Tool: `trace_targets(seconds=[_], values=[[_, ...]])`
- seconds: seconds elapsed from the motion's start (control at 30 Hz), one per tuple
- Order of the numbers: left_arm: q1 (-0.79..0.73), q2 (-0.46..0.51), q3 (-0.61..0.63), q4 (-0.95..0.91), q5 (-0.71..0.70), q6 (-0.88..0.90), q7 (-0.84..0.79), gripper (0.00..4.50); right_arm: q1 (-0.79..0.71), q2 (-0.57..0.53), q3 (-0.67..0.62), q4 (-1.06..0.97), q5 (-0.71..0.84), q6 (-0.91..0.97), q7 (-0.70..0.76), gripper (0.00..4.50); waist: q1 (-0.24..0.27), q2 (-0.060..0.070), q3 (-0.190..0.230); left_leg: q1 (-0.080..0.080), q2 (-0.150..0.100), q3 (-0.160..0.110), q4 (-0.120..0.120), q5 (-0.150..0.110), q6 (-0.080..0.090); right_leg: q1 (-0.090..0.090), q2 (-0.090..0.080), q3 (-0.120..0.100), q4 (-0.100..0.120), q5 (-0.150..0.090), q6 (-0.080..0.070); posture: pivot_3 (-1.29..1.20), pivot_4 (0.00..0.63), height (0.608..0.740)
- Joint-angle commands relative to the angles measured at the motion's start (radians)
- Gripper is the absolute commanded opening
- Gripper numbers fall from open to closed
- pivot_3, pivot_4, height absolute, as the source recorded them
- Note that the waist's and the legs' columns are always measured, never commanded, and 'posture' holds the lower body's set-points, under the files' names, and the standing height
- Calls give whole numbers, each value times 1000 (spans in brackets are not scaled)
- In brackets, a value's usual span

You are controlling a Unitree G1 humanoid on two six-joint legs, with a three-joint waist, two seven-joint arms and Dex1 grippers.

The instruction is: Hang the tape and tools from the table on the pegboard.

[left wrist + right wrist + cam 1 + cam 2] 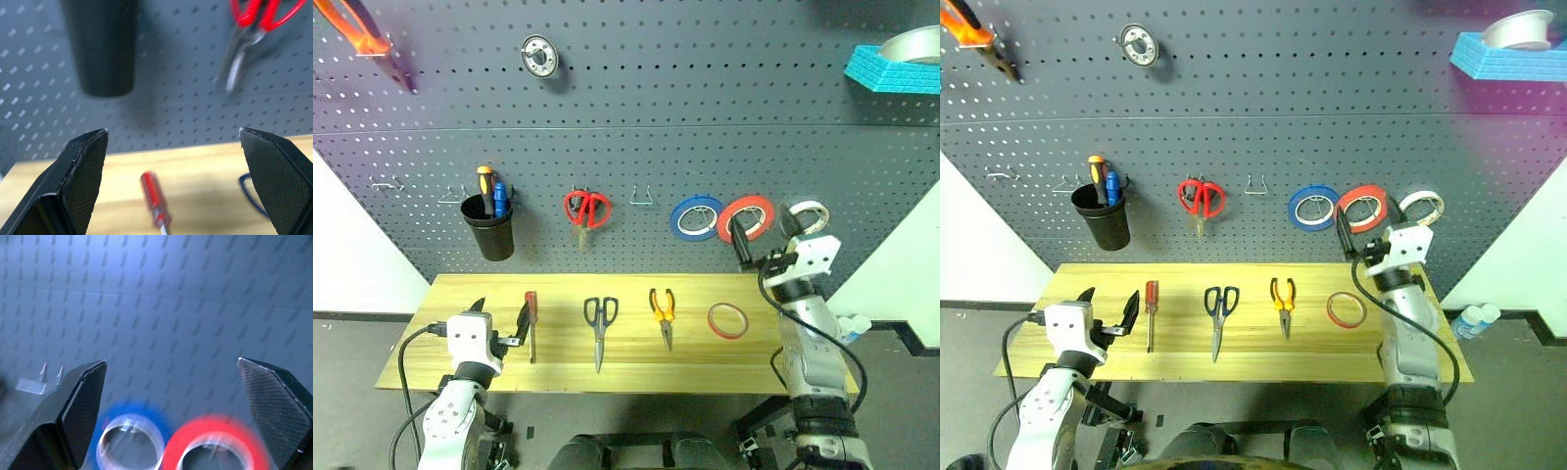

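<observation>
The tape (727, 320) lies on the table (440, 343), below the raised right pincer (762, 239).

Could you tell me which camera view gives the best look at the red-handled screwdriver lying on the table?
The right eye view: the whole screwdriver lies flat on the table, handle toward the pegboard. The left eye view shows it much the same, but partly hidden by the left gripper. The left wrist view catches its handle, blurred, between the open left gripper.

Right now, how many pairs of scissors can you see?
2. The black-handled scissors lie on the table, between the screwdriver and the pliers. The red-handled scissors hang on the pegboard.
</observation>
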Motion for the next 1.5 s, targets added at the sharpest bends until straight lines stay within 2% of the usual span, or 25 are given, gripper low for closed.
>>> trace_targets(seconds=[0.03,0.17,0.27,0.73,0.83,0.97,1.17,1.5], values=[[-14,7,10,-30,4,-8,6,4444,10,2,4,-28,3,25,-14,4500,0,4,2,0,-1,1,1,0,0,0,-1,1,0,0,0,-65,0,740],[-14,9,11,-32,4,-7,5,4444,20,-7,6,-28,-5,34,-20,4500,-18,5,3,1,0,3,2,-1,1,1,-1,3,0,0,1,-65,0,740],[-13,10,7,-38,11,-9,4,4444,48,-46,18,50,-58,11,-5,4500,-22,5,3,1,1,3,1,-1,1,1,0,2,0,0,0,-65,0,740],[9,-22,-73,-160,48,29,12,4444,168,-49,11,204,-35,-136,65,4500,-23,5,3,1,1,2,1,-3,0,3,0,1,-5,0,1,-72,0,740],[7,-25,-94,-162,48,31,2,4444,188,-60,3,231,8,-170,132,4500,-23,5,4,1,1,2,0,-3,0,3,0,1,-6,0,1,-74,0,740],[4,-51,-200,-176,75,40,-20,4444,183,-94,-17,359,60,-228,254,4500,-21,6,4,0,0,2,0,-3,3,5,0,1,-9,0,1,-72,0,740],[19,-116,-367,-173,182,45,27,4444,125,-120,-50,529,86,-315,334,4500,-27,7,4,0,0,3,0,-4,6,5,-1,1,-12,1,2,-72,0,740],[23,-189,-603,-86,241,40,16,4444,59,-123,-75,583,87,-340,346,4500,-21,10,5,0,0,3,0,-5,7,6,-1,2,-12,0,3,-71,0,740]])
